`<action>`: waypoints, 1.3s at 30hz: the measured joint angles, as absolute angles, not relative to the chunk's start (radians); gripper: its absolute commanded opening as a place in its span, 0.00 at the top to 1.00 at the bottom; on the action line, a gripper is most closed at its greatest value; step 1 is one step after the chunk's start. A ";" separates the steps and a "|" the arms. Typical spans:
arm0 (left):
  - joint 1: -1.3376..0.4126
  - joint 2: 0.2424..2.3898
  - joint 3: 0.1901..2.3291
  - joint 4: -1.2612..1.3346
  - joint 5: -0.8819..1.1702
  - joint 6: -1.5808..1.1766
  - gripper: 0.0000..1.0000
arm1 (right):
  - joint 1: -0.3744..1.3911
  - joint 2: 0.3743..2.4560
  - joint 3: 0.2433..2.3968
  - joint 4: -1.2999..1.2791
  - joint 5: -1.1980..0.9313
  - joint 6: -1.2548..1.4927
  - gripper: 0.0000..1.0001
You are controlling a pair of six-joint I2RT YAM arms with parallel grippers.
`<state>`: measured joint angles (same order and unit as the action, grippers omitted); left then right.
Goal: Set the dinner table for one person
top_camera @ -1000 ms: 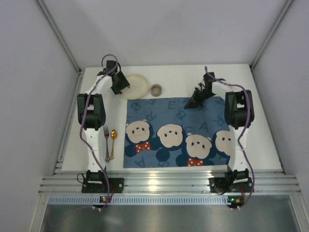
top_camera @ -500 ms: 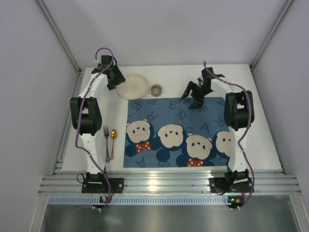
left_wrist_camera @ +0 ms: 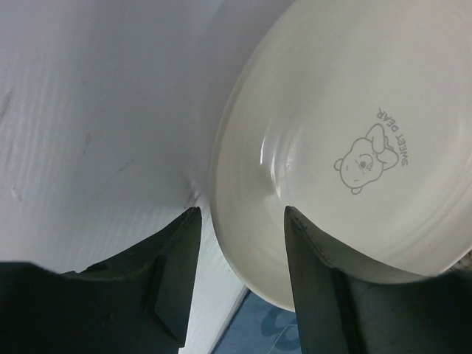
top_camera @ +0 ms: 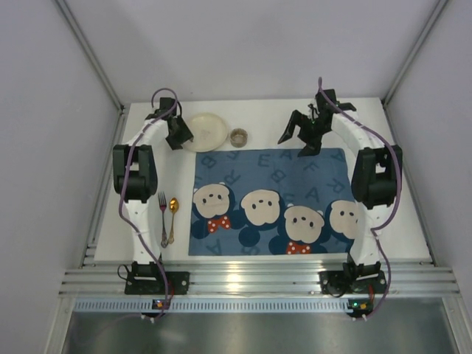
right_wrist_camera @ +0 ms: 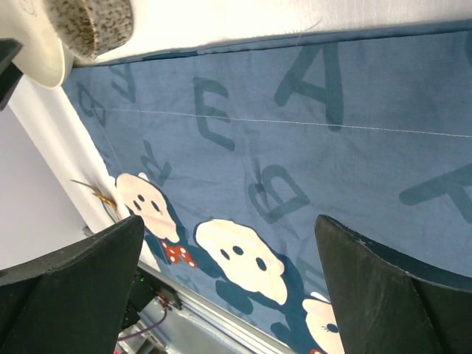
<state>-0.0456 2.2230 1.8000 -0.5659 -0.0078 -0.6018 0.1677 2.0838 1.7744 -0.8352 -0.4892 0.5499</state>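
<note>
A cream plate (top_camera: 206, 130) with a small bear print (left_wrist_camera: 361, 166) lies at the back left of the white dinner table (top_camera: 265, 112). My left gripper (top_camera: 180, 137) is at its left edge. Its jaws (left_wrist_camera: 241, 212) are open and straddle the rim: one finger over the bare table, the other over the plate's inside. A speckled cup (top_camera: 238, 137) stands just right of the plate. My right gripper (top_camera: 295, 143) hangs over the far edge of the blue bear placemat (top_camera: 269, 200). In the right wrist view this gripper (right_wrist_camera: 228, 221) is wide open with nothing between its fingers.
A fork (top_camera: 163, 220) and a gold spoon (top_camera: 172, 215) lie side by side left of the placemat. The cup (right_wrist_camera: 92, 22) and the plate's edge (right_wrist_camera: 37, 53) show at the top left of the right wrist view. Grey walls enclose the table.
My right gripper has gone from shut to wide open and risen toward the back, off the placemat's far edge. My left gripper shifted along the plate's left rim and its jaws narrowed slightly.
</note>
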 measured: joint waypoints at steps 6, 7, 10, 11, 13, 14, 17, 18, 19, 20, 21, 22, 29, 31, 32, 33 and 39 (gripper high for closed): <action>-0.046 2.261 1.801 -0.528 0.020 -0.638 0.69 | 0.167 2.060 1.774 -0.839 -0.486 0.529 0.00; -0.046 2.270 1.808 -0.527 0.021 -0.642 0.74 | 0.167 2.060 1.774 -0.840 -0.485 0.527 0.00; -0.044 2.306 1.864 -0.530 0.030 -0.657 1.00 | 0.167 2.060 1.774 -0.844 -0.484 0.524 0.00; -0.042 2.317 1.890 -0.525 0.048 -0.660 1.00 | 0.167 2.060 1.774 -0.846 -0.482 0.523 0.00; -0.040 2.321 1.919 -0.522 0.054 -0.657 1.00 | 0.167 2.060 1.774 -0.852 -0.477 0.522 0.00; -0.040 2.320 1.922 -0.523 0.054 -0.656 1.00 | 0.167 2.060 1.774 -0.854 -0.474 0.519 0.00; -0.040 2.313 1.912 -0.522 0.056 -0.656 1.00 | 0.167 2.060 1.774 -0.858 -0.463 0.515 0.00; -0.041 2.304 1.900 -0.523 0.057 -0.656 1.00 | 0.167 2.060 1.774 -0.858 -0.458 0.513 0.00; -0.044 2.284 1.882 -0.522 0.059 -0.655 1.00 | 0.167 2.060 1.774 -0.858 -0.455 0.512 0.00; -0.045 2.262 1.862 -0.527 0.059 -0.652 1.00 | 0.166 2.060 1.774 -0.859 -0.450 0.511 0.00; -0.047 2.237 1.842 -0.528 0.060 -0.649 1.00 | 0.163 2.060 1.774 -0.860 -0.447 0.511 0.00; -0.051 2.199 1.813 -0.524 0.064 -0.648 1.00 | 0.162 2.060 1.775 -0.860 -0.445 0.511 0.00; -0.137 1.917 1.670 -0.484 0.189 -0.597 1.00 | 0.141 2.060 1.788 -0.865 -0.423 0.512 0.00; -0.186 1.873 1.647 -0.459 0.248 -0.570 1.00 | 0.129 2.060 1.788 -0.864 -0.412 0.512 0.00; -0.212 1.861 1.632 -0.444 0.273 -0.558 1.00 | 0.122 2.059 1.788 -0.867 -0.408 0.512 0.00; -0.243 1.856 1.616 -0.434 0.300 -0.544 1.00 | 0.113 2.059 1.787 -0.868 -0.400 0.512 0.00; -0.465 1.928 1.546 -0.455 0.385 -0.463 1.00 | 0.048 1.980 1.711 -0.873 -0.369 0.509 0.00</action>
